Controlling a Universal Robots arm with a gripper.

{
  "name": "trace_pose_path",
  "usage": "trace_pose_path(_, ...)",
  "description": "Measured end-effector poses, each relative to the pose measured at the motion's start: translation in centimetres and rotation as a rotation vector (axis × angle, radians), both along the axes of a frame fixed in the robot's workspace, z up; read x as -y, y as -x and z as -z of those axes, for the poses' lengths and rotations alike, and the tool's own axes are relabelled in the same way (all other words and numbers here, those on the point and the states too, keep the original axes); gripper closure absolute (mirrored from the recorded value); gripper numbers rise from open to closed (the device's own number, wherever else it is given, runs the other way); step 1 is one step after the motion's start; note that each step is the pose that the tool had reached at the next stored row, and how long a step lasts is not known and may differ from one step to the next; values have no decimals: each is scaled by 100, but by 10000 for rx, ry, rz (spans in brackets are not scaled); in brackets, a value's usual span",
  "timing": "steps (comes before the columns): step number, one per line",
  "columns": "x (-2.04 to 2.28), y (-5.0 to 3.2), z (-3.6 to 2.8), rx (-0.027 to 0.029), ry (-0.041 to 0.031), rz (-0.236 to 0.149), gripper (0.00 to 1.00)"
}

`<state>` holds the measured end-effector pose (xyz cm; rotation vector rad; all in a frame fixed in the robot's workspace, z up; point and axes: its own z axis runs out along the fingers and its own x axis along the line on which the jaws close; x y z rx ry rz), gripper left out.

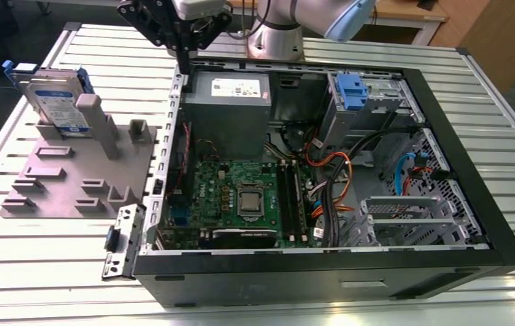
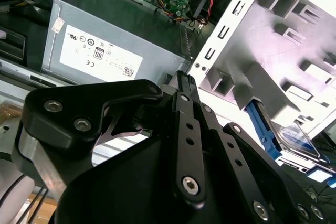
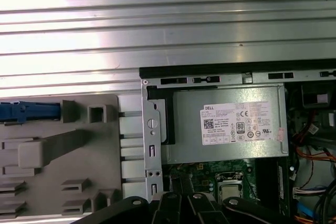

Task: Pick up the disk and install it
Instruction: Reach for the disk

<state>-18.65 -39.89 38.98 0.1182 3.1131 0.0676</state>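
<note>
Disk (image 1: 58, 102): one, upright in the grey fixture (image 1: 67, 183), base hidden behind posts.
End effector (image 1: 184, 66): one, fingers pinched together, empty, upper part cut off.

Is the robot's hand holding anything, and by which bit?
Nothing is held. The black gripper hangs empty over the edge of the black computer case; the silver hard drive in its blue bracket stands in the grey holder.

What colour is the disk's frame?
The disk has a bright blue frame; the exterior view shows it best.
</note>
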Motion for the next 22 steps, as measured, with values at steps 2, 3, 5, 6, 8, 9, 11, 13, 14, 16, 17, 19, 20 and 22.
trace_pose_path(2, 0, 5, 0, 0, 0, -1, 89)
trace_pose_path(3, 0, 6, 0, 0, 0, -2, 89)
trace_pose_path(5, 0, 7, 0, 0, 0, -1, 89)
trace_pose_path(6, 0, 8, 0, 0, 0, -1, 89)
trace_pose_path(8, 0, 8, 0, 0, 0, -1, 89)
trace_pose_path(9, 0, 8, 0, 0, 0, -1, 89)
trace_pose_path(11, 0, 12, 0, 0, 0, 0, 89)
trace_pose_path(13, 0, 16, 0, 1, 0, -1, 89)
trace_pose_path(14, 0, 18, 0, 0, 0, -1, 89)
trace_pose_path(16, 0, 21, 1, 0, 0, -1, 89)
trace_pose_path(17, 0, 24, 1, 1, -1, 0, 89)
trace_pose_path(19, 0, 30, 1, 0, 0, -1, 89)
trace_pose_path(20, 0, 33, 1, 0, 0, -1, 89)
trace_pose_path(22, 0, 38, 2, 1, 0, -2, 89)
